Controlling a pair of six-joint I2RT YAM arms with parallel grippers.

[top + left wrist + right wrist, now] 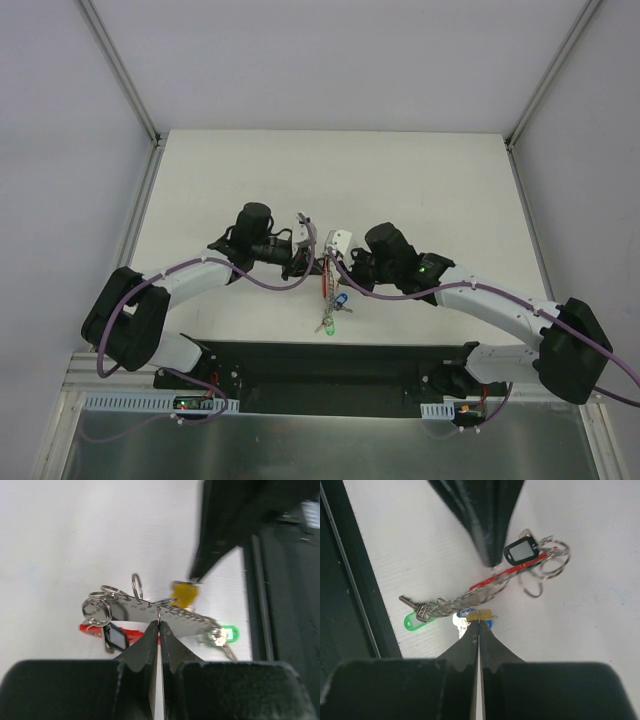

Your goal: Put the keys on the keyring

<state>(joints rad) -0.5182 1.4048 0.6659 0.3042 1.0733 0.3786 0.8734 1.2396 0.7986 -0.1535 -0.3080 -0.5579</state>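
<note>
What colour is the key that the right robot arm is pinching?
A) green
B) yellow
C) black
B. In the right wrist view, the right gripper has its jaws shut on the yellow key. The green key and the dark key lie well away from its tips.

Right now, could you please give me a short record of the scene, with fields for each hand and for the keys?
left hand: shut on the keyring, at its metal strip
right hand: shut on the yellow key
green key: at the end of the strip nearest the arm bases
blue key: just below the right hand's tips
dark tag: at the far end, by the loose rings
red band: runs along the strip
table: white
</note>
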